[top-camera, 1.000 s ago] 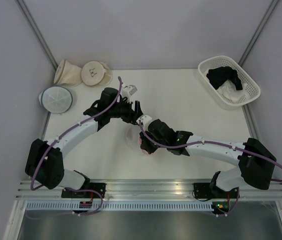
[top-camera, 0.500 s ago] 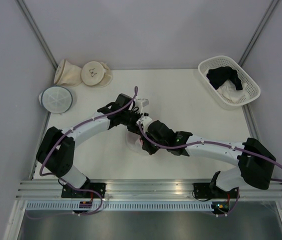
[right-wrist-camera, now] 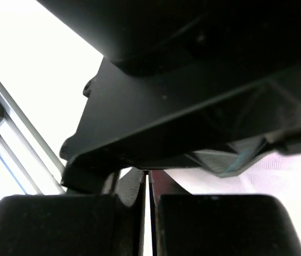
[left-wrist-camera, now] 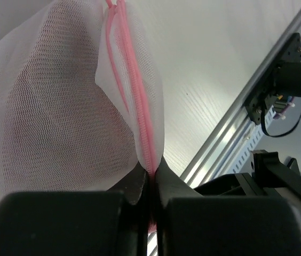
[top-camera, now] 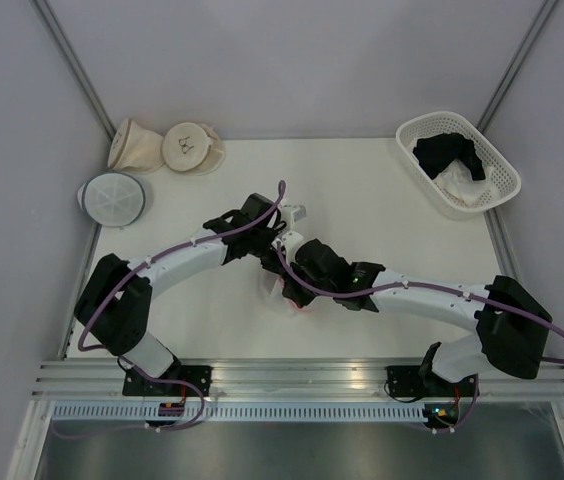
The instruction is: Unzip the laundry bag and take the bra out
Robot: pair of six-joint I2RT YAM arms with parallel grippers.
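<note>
The laundry bag (top-camera: 270, 290), white mesh with a pink rim, lies mid-table, mostly under both wrists. In the left wrist view its mesh (left-wrist-camera: 60, 106) fills the left side and the pink zipper (left-wrist-camera: 140, 106) runs down into my left gripper (left-wrist-camera: 150, 169), which is shut on that zipper edge. A dull red shade behind the mesh is the bra (left-wrist-camera: 44, 122), inside the bag. From above, the left gripper (top-camera: 270, 262) sits just above the right gripper (top-camera: 287, 290). The right gripper (right-wrist-camera: 149, 178) is shut beside the mesh (right-wrist-camera: 284, 170); I see nothing between its pads.
A white basket (top-camera: 497, 165) at the back right holds a black garment (top-camera: 447, 152) and a white cloth (top-camera: 462, 185). Two beige pouches (top-camera: 137, 145) (top-camera: 190, 145) and a grey-blue-rimmed mesh pouch (top-camera: 114, 197) lie at the back left. A metal rail (top-camera: 302, 375) borders the near edge.
The left arm swung right and down onto the bag, and its gripper went from open to shut on the pink zipper edge. The right arm stayed put.
</note>
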